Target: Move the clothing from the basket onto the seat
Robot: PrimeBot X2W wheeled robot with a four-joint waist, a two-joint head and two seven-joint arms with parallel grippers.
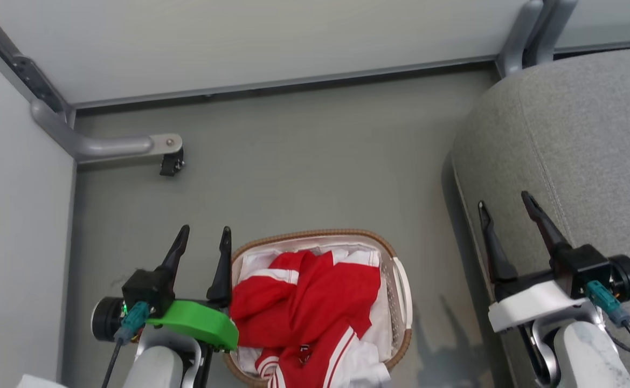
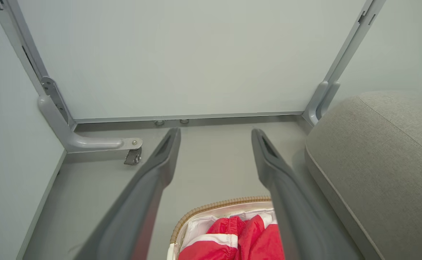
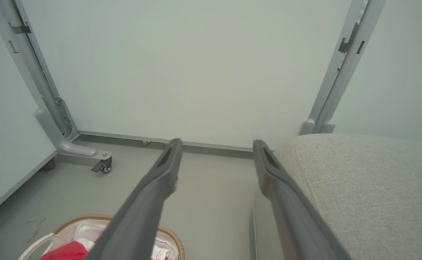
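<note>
Left end effector [image 1: 205, 229] apart | right end effector [image 1: 503, 199] apart | clothing [image 1: 315, 302] red, white-striped (crumpled) in basket [image 1: 315, 235]

Bright, even light, soft from overhead. Faint grey shadows lie on the floor [image 1: 304, 161] between basket [image 1: 315, 235] and seat [image 1: 579, 134]. Close to the wrist lenses the fingers [image 2: 142, 202] go soft, and the posts [image 2: 344, 61] splay outward at the edges.

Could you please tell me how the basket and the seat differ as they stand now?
The basket is small, oval, white plastic with a brown woven rim; the seat is far larger, grey fabric. The basket holds the red clothing; the seat's visible part carries none. Both have rounded outlines.
</note>
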